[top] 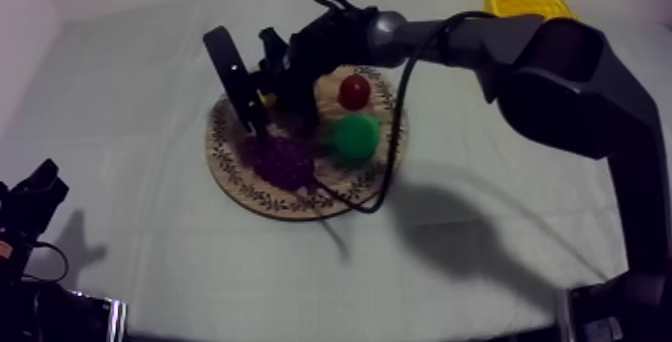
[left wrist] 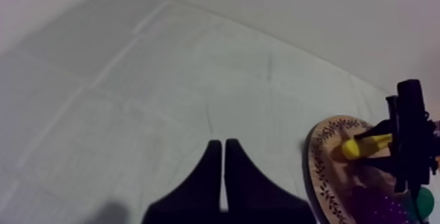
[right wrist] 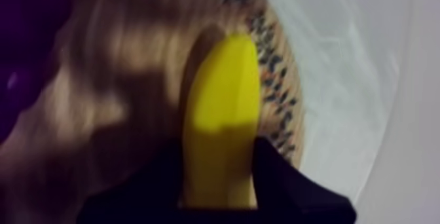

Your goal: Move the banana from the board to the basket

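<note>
Banana (right wrist: 219,95) pinched in right gripper (right wrist: 219,174), mostly hidden from above; left gripper (left wrist: 222,151) pressed together.

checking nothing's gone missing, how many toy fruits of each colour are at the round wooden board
yellow toy banana, held in the right claw: 1
small red fruit: 1
green toy fruit: 1
purple bunch of toy grapes: 1
total: 4
</note>
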`<state>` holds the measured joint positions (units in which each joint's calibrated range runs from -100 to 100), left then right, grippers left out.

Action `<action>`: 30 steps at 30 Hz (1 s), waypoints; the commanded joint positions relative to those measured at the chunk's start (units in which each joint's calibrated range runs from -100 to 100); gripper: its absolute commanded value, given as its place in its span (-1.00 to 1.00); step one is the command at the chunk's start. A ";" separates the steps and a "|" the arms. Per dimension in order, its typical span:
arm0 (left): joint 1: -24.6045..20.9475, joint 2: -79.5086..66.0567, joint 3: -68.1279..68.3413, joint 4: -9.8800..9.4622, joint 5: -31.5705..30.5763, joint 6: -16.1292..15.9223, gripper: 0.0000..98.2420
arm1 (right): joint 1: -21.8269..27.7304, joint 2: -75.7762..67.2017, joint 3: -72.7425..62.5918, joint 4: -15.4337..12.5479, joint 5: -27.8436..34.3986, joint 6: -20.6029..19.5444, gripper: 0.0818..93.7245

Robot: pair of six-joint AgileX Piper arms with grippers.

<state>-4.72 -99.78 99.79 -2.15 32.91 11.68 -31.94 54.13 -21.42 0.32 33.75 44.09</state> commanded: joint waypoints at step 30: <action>-0.02 -0.05 -0.01 -0.03 0.00 0.01 -1.00 | 17.45 -48.27 29.09 -5.35 16.04 1.09 -0.44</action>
<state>-4.72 -99.78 99.79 -2.15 32.91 11.68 -16.47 7.01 7.22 -5.01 49.82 45.10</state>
